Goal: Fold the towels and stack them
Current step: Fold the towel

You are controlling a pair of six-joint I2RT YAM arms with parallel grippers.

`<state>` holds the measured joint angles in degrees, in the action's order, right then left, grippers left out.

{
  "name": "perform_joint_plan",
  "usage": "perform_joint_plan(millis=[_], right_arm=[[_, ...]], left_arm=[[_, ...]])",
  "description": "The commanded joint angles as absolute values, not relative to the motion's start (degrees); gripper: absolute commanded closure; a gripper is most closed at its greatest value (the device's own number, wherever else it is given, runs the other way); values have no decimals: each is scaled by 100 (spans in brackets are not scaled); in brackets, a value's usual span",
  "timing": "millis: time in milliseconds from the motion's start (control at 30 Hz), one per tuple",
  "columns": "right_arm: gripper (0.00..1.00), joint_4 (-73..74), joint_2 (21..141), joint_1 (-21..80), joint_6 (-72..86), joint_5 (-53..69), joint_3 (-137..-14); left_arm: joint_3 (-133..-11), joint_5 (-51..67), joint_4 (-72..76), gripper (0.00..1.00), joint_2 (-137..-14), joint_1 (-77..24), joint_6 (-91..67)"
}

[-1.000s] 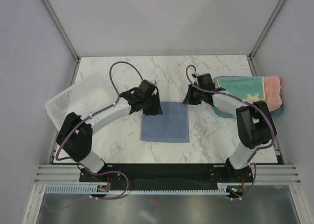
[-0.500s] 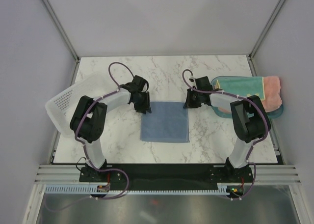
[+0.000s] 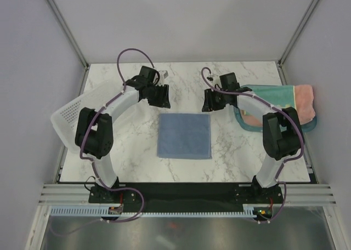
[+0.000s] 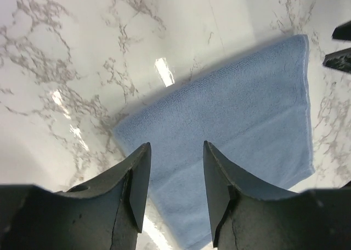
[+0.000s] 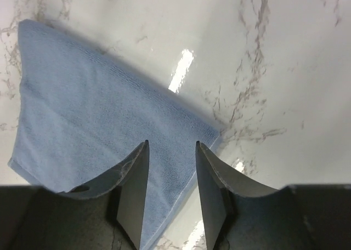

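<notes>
One camera looks down from above, behind me; my two wrist cameras sit close over the blue-grey towel (image 3: 184,135) (shared by all).

The left arm (image 3: 117,103) and right arm (image 3: 253,102) reach forward from their bases and curve inward toward each other. The left pincer (image 3: 160,95) points down with its jaws parted. The right pincer (image 3: 209,101) does likewise, well apart from the left.

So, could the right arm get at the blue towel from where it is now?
Probably yes: the right gripper hangs open close by the far right corner of the towel, and nothing lies between them.
</notes>
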<state>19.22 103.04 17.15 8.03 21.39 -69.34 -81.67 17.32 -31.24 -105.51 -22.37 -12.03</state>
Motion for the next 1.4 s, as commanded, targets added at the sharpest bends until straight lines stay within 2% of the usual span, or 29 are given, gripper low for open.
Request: perform_joint_plan(millis=[0, 100, 267, 733, 1200, 1367], right_arm=[[51, 2627, 10423, 1670, -315, 2479, -7575], [43, 2909, 10538, 1626, -799, 2540, -7760], [41, 3365, 10924, 1538, -1335, 2900, -8129], [50, 4061, 11839, 1204, -2170, 3858, -8701], [55, 4113, 12234, 1169, -2171, 3806, -8903], [53, 4113, 12296, 1169, -2127, 3595, -9000]], left_arm=[[-8472, 2170, -3559, 50, -10827, -2188, 139], [-8473, 2390, -3568, 49, -11065, -2110, 500], [-8622, 2935, -3595, 50, -11372, -1846, 992], [-8868, 3401, -3779, 53, -11970, -1688, 1503], [-9087, 3059, -3850, 48, -12076, -1468, 1547], [-9149, 3129, -3850, 48, -12199, -1468, 1573]])
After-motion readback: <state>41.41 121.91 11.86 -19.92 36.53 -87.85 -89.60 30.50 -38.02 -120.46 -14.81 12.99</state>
